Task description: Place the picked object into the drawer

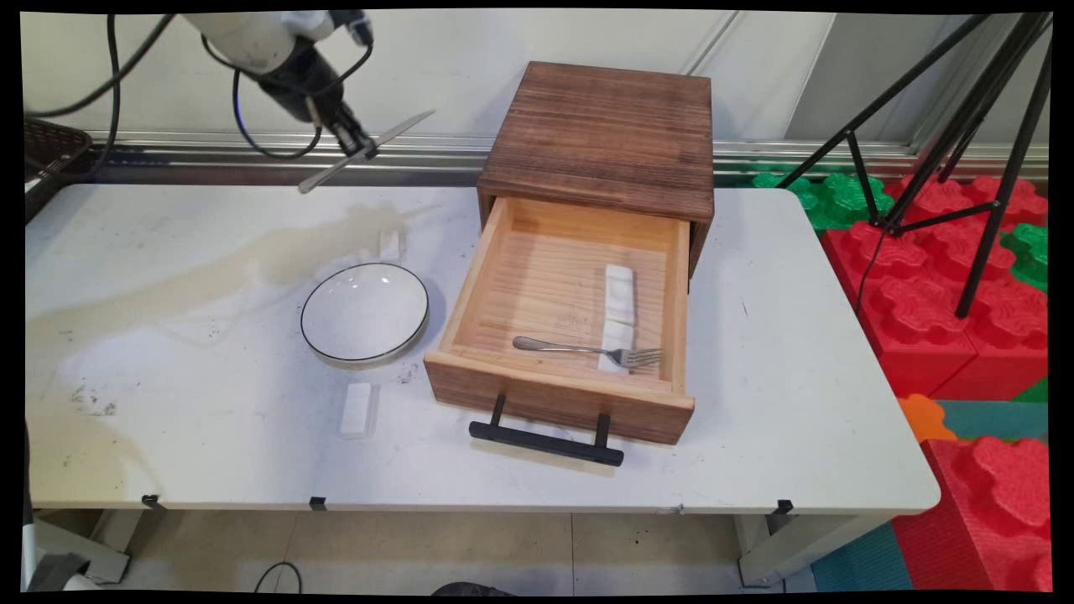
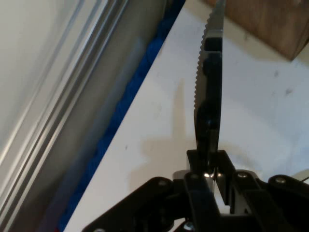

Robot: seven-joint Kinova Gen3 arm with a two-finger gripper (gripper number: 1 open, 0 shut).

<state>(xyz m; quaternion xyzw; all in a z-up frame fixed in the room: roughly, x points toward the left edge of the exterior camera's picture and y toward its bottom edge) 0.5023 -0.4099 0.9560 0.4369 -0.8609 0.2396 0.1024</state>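
The pincer (image 1: 362, 151) hangs high over the far left part of the white table (image 1: 797, 352), clamped on a metal knife (image 1: 367, 152) near its middle; the hand view shows the serrated edge (image 2: 200, 72) rising between the closed fingers. Below the pincer and nearer to the camera stands a white bowl (image 1: 365, 314) with a small white block (image 1: 357, 409) in front. To its right is a wooden box (image 1: 600, 134) with an open drawer (image 1: 554, 394), where a fork (image 1: 587, 349) lies over white blocks (image 1: 619, 294).
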